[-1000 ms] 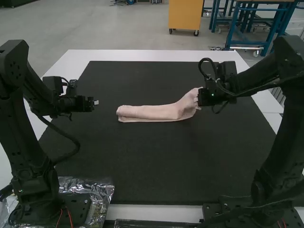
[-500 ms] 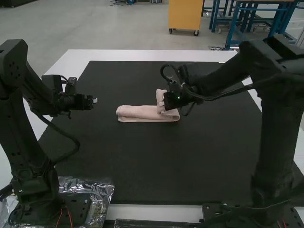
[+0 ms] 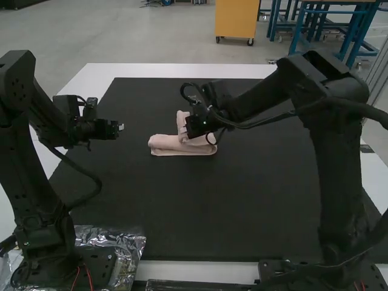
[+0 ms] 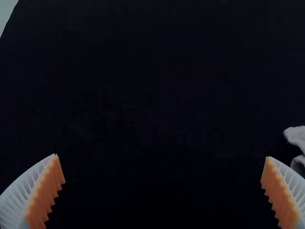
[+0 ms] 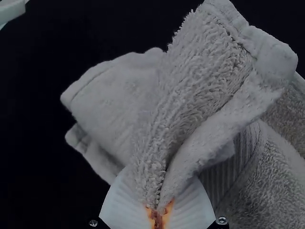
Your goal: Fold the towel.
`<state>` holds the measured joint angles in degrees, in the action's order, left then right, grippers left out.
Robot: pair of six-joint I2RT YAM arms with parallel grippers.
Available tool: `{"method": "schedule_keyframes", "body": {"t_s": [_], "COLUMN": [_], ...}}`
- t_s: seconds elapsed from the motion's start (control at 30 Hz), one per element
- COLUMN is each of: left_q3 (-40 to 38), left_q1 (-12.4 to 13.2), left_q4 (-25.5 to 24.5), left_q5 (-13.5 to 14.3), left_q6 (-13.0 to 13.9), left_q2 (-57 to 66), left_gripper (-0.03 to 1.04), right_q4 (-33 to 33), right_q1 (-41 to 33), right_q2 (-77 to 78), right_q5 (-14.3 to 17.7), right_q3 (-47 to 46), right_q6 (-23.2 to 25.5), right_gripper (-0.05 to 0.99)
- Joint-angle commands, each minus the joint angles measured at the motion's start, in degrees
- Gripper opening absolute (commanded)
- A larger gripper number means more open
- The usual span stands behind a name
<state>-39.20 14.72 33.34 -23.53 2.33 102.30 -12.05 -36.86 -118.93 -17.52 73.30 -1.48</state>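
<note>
The mat [image 3: 206,209] lies on the surface [image 3: 170,71], with the towel [image 3: 173,148] on the mat's far half. Left of the towel, well apart, is the left gripper [image 3: 122,127]; the right gripper [image 3: 184,137] is at the towel's raised end. Plastic wrapping [image 3: 126,242] lies in front, beside the left arm's base [image 3: 45,239].

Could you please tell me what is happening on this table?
A towel is being folded by robot. The right pincer is shut on one end of the pink towel, holding it up over the rest, which lies as a narrow, layered strip on the dark mat. That end stands partly raised, so this fold is not yet laid flat. The left pincer is open, off to the side of the towel.
</note>
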Motion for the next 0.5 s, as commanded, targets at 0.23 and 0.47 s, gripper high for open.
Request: {"method": "schedule_keyframes", "body": {"t_s": [0.23, 0.47], "left_q3": [-0.44, 0.18], "left_q1": [0.31, 0.31], "left_q4": [0.32, 0.58], "left_q5": [0.41, 0.41], "left_q6": [0.48, 0.57], "left_q2": [-1.32, -1.32], "left_gripper": [0.97, 0.97], "right_q4": [1.33, 2.56], "right_q1": [-3.92, -5.41], "right_q2": [-4.73, -5.78], "right_q5": [-0.50, -4.28], "right_q3": [7.91, 11.87], "right_q6": [0.68, 3.94], "right_gripper": [-0.01, 0.60]}}
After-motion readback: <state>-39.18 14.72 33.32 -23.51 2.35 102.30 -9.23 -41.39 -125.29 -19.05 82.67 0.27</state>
